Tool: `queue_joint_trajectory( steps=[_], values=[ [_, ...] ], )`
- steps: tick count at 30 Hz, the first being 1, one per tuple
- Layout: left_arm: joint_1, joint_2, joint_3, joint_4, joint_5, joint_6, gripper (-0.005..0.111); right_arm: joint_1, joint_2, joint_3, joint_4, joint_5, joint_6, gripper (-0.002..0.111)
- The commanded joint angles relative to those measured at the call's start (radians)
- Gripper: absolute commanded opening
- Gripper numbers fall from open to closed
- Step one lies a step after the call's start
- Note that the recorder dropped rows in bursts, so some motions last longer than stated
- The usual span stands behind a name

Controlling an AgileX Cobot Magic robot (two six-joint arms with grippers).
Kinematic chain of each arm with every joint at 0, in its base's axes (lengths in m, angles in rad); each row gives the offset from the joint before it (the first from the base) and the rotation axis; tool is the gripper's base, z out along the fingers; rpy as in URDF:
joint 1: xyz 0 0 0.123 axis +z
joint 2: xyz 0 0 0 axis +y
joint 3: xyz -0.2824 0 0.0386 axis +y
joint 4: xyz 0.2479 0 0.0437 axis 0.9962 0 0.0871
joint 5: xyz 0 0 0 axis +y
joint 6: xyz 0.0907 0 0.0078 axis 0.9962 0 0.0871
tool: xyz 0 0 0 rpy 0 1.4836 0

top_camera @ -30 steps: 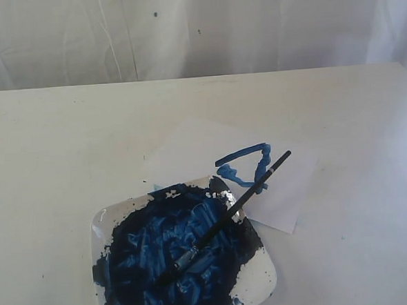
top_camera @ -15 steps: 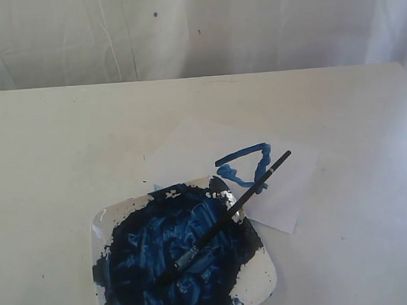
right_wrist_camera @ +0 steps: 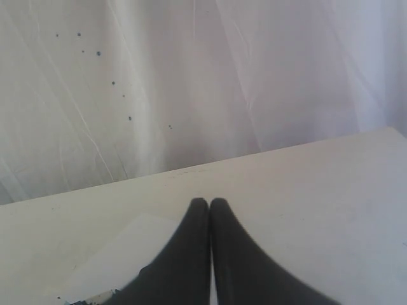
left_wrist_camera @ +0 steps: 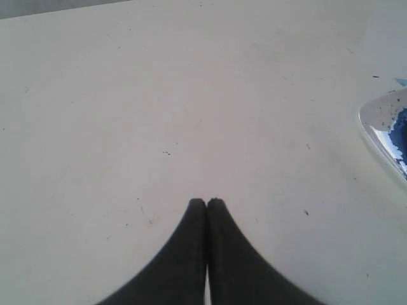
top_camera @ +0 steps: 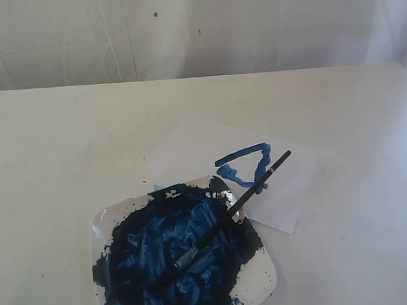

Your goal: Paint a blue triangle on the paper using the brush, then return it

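Observation:
The white paper (top_camera: 189, 150) lies flat on the table, and a rough blue triangle (top_camera: 244, 162) is painted on its right half. The black-handled brush (top_camera: 241, 200) rests with its bristles in the dark-blue paint on the square plate (top_camera: 260, 284) and its handle end out over the paper. Neither gripper shows in the exterior view. My left gripper (left_wrist_camera: 206, 202) is shut and empty over bare table, with the plate's edge (left_wrist_camera: 375, 127) off to one side. My right gripper (right_wrist_camera: 209, 202) is shut and empty, and a corner of the paper (right_wrist_camera: 121, 251) lies below it.
A white draped backdrop (top_camera: 196, 28) hangs behind the table's far edge (top_camera: 199, 77). The plate of dark-blue paint (top_camera: 175, 254) sits at the near edge of the exterior view, overlapping the paper's near corner.

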Motion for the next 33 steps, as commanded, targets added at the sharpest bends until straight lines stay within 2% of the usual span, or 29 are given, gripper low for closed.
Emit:
queue_joint_trajectory(
  steps=[1,30,33],
  values=[
    [0.003,-0.005,0.005,-0.011,0.001,0.002,0.000,0.001,-0.002,-0.004,0.002,-0.003,0.002,0.000],
    [0.003,-0.005,0.005,-0.011,-0.001,0.002,0.000,0.001,-0.040,-0.001,-0.024,-0.004,-0.022,0.000],
    [0.003,-0.005,0.005,-0.011,-0.001,0.002,0.000,-0.079,-0.086,0.030,-0.024,-0.030,-0.022,0.000]
  ],
)
